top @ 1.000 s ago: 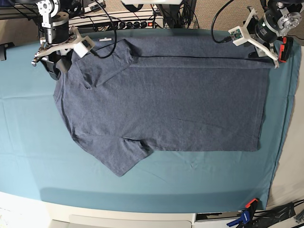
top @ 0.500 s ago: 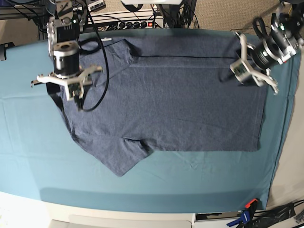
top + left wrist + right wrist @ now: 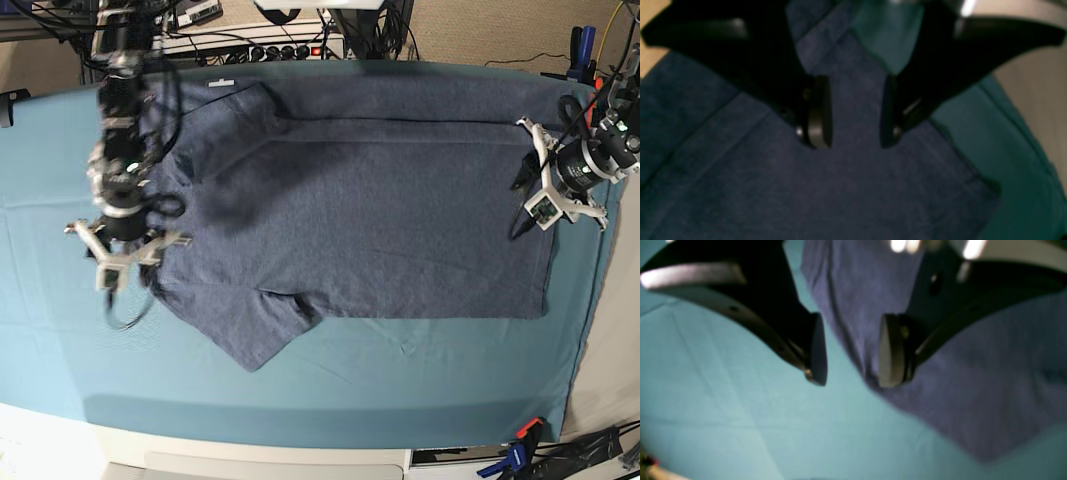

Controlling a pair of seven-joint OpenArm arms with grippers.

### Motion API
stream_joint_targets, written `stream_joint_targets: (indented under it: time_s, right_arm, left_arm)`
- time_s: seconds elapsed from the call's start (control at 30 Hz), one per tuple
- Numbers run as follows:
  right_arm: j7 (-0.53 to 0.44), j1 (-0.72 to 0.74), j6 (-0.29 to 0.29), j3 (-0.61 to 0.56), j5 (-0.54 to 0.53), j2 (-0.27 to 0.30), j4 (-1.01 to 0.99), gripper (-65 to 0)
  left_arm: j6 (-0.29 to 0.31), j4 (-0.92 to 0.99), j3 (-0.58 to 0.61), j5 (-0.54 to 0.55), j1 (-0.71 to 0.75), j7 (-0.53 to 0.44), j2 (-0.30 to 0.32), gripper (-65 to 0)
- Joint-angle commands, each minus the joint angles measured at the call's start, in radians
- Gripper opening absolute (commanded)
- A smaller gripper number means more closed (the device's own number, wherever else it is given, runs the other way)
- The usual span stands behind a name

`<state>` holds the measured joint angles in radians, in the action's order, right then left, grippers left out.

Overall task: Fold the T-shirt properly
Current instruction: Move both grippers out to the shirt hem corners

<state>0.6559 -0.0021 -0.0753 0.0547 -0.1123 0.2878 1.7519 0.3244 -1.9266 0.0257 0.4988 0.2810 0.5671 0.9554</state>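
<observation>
The blue-grey T-shirt (image 3: 380, 220) lies flat on the teal table cloth (image 3: 60, 330), collar to the left, with its far edge folded over along a straight crease. A small white neck tag (image 3: 222, 84) shows at the far left. My right gripper (image 3: 122, 270) hangs open over the shirt's left edge beside the near sleeve (image 3: 265, 335). In the right wrist view the right gripper (image 3: 852, 381) straddles the T-shirt (image 3: 940, 390) border, holding nothing. My left gripper (image 3: 520, 198) stands open over the hem at the right. In the left wrist view the left gripper (image 3: 853, 145) is above T-shirt (image 3: 826, 186) fabric, empty.
A power strip and cables (image 3: 290, 45) run along the table's back edge. A clamp (image 3: 520, 445) sits at the front right corner. The table cloth (image 3: 973, 140) ends just right of the hem, near the table's right edge (image 3: 590, 330).
Both arms have swung from the far edge toward me. The right gripper came down along the shirt's left edge; the left gripper moved down beside the hem. Both stay open.
</observation>
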Motion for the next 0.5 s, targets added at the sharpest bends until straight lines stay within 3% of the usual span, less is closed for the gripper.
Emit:
stream_joint_targets:
  time_s: [0.0,0.17,0.37,0.47]
  right_arm:
    - [-0.022,0.039,0.005,0.024,-0.028,0.023,0.007,-38.4]
    - [0.024,0.135,0.149,0.140,-0.249,0.031,-0.050,-38.4]
    - [0.162,0.240,0.404,0.280,-0.588,0.031,-0.178,-38.4]
    - [0.251,0.283,0.407,0.336,-0.717,0.031,-0.255,-38.4]
  left_arm:
    - [-0.008,-0.013,-0.010,0.004,-0.018,-0.018,0.021,-41.1]
    - [-0.009,-0.012,-0.010,0.003,-0.047,-0.017,0.023,-41.1]
    - [-0.009,-0.012,-0.010,0.000,-0.068,-0.018,0.023,-41.1]
    - [-0.010,0.002,-0.010,-0.001,-0.069,-0.022,0.022,-41.1]
